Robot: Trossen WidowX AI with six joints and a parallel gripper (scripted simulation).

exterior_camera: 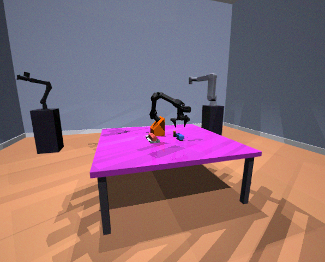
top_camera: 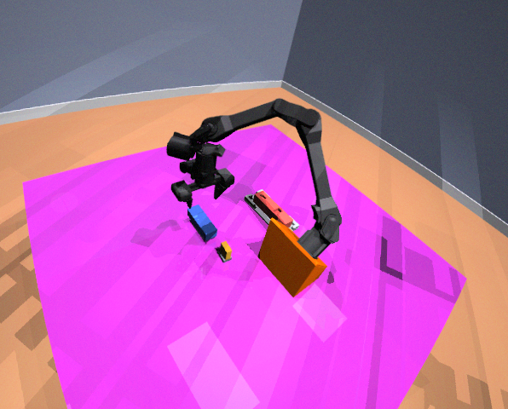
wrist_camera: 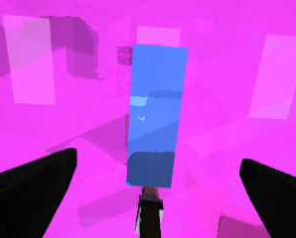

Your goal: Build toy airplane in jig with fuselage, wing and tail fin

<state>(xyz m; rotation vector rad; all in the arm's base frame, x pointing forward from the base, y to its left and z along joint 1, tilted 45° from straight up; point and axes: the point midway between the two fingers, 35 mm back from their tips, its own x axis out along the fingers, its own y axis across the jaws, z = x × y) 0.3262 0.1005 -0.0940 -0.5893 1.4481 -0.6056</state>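
Observation:
The red fuselage (top_camera: 272, 207) (exterior_camera: 152, 137) lies lengthwise in the grey-white jig cradle (top_camera: 295, 226) and looks flat; two openings show empty in its top. The blue wing block (top_camera: 202, 223) (exterior_camera: 180, 137) (wrist_camera: 155, 119) lies apart from it, long side up and down in the wrist view. The small yellow tail fin (top_camera: 227, 250) (exterior_camera: 174, 132) stands upright on a small dark and white holder near the wing's end; it looks brown in the wrist view. My gripper (top_camera: 204, 201) (exterior_camera: 180, 126) (wrist_camera: 159, 161) is wide open and empty, above the wing, fingers either side of it in the wrist view.
The orange base block (top_camera: 287, 259) (exterior_camera: 157, 130) stands beside the cradle and carries my arm. All of this is on the magenta table (top_camera: 126, 299) (exterior_camera: 123, 160). Two other arms stand on dark pedestals (exterior_camera: 45, 131) (exterior_camera: 212, 118) beyond the table.

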